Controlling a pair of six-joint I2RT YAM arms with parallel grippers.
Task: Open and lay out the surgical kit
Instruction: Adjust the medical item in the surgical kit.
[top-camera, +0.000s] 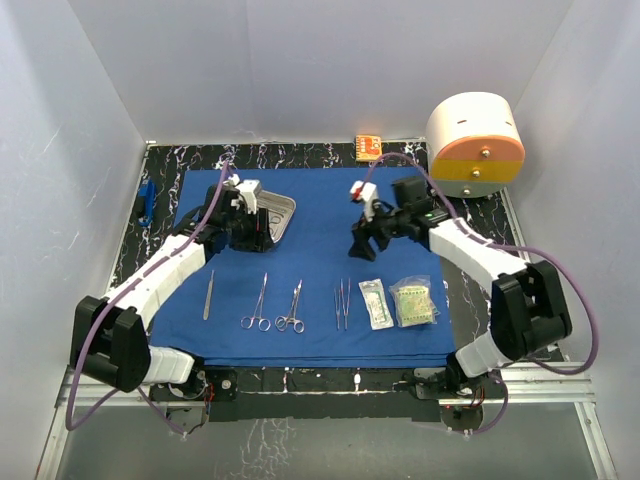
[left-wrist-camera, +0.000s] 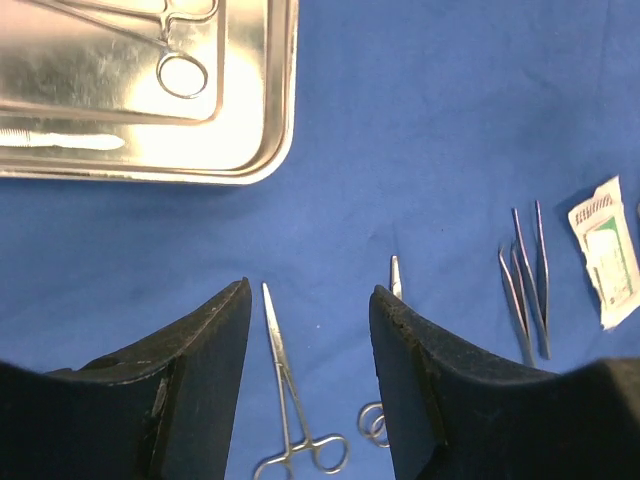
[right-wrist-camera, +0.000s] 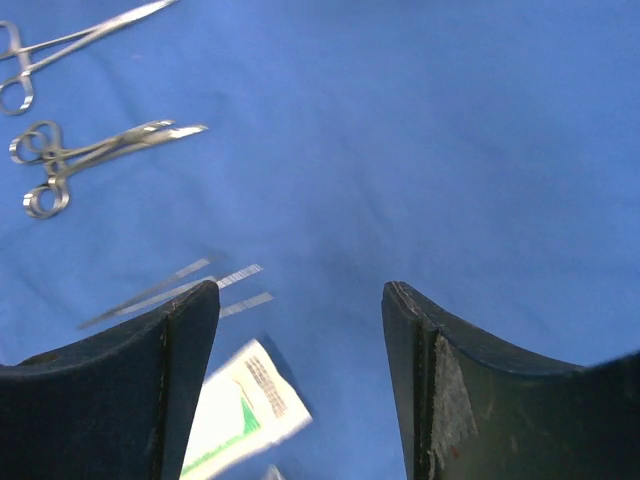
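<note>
While your left gripper (left-wrist-camera: 310, 290) and right gripper (right-wrist-camera: 300, 290) hang spread and empty, a low swing could knock the forceps (left-wrist-camera: 283, 380) crooked.

Cloth (top-camera: 320, 285) is plain royal blue, tray (top-camera: 283, 212) shiny silver, and the instruments (top-camera: 257, 305) are silver too. Packets (top-camera: 376, 303) are white with green print. Table (top-camera: 165, 165) is black with white marble veining. Cylinder (top-camera: 472, 130) is cream with an orange lower half, and the little box (top-camera: 368, 147) is orange.

Bright even light, glare on steel tray (left-wrist-camera: 255, 90), tweezers (right-wrist-camera: 170, 290) blurred
</note>
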